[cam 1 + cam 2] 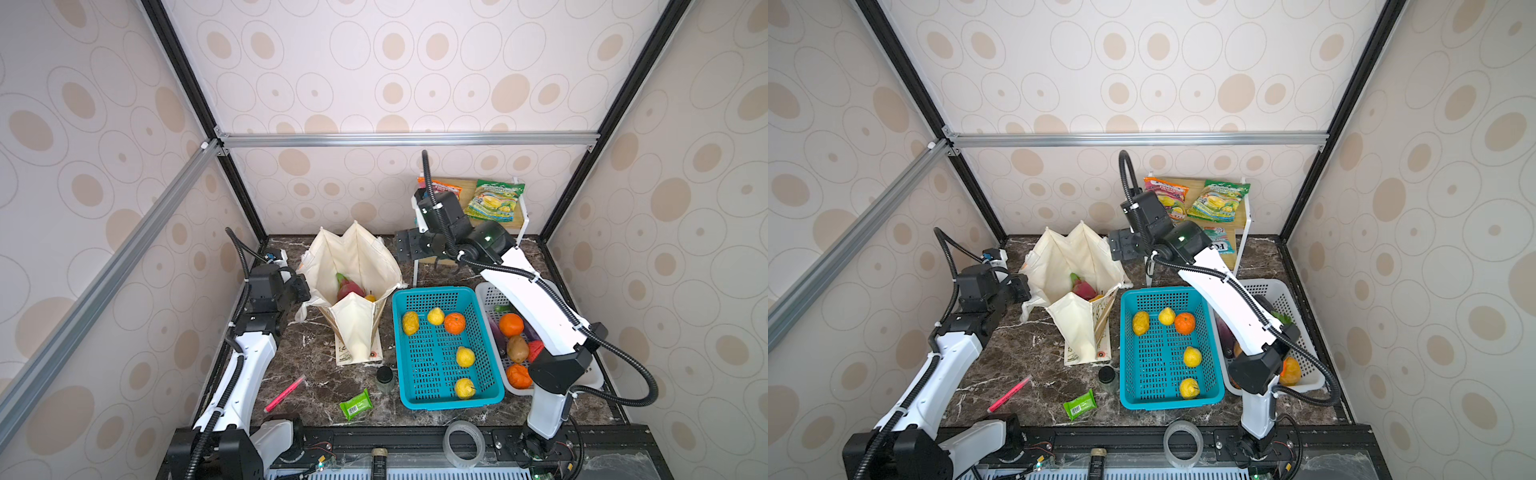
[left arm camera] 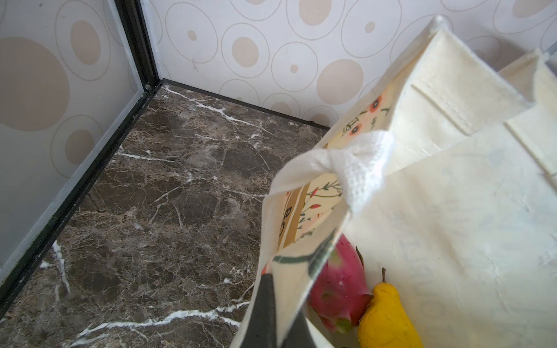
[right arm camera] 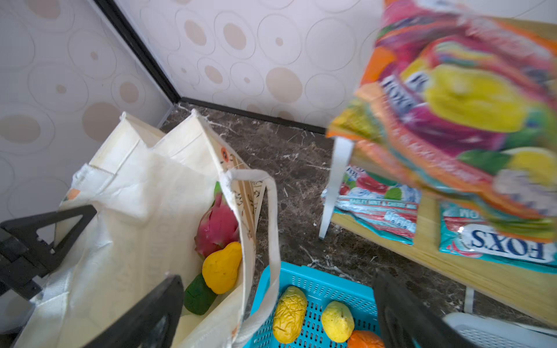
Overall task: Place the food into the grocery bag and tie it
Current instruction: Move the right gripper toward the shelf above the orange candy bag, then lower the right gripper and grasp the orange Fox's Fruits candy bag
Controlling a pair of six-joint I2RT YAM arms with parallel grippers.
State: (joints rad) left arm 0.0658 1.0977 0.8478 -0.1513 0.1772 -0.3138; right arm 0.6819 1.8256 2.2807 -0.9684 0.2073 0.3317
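At the bottom of both top views, on the dark, white-veined marble counter (image 1: 316,374), lie things we take to be outside the task: a clear tape roll (image 1: 463,444), a small green wrapped packet (image 1: 355,404) and a pink marker (image 1: 284,393).

Further up, right of centre, the blue perforated plastic basket (image 1: 432,291) holds five pieces: bumpy yellow toy fruits (image 1: 410,323) and a glossy orange mandarin (image 1: 454,323). The white plastic basket (image 1: 487,291) beside it, partly under the right arm, holds a brown potato (image 1: 517,348) and more produce.

Left of centre, the cream canvas grocery bag (image 1: 361,257) stands open, soft and creased. The left gripper (image 1: 301,289) is clenched on its rim near a white woven handle (image 2: 355,162), propping the mouth apart. Inside rest a pink scaly dragon fruit (image 3: 217,226), a smooth yellow pear-shaped fruit (image 3: 221,268) and a dark green piece (image 3: 199,298). The right gripper (image 1: 446,266) hangs just right of the bag, jaws spread wide, grasping nothing.

Farthest back, upper right of centre, a small wooden shelf (image 3: 428,238) carries the shiny orange-red snack packet (image 1: 1166,197) and the green snack packet (image 1: 494,199), both crinkly foil. More packets lie on its lower tier.

We judge the task to be at an early stage: three items are bagged, the basket produce and the packets remain, and the handles are untied.
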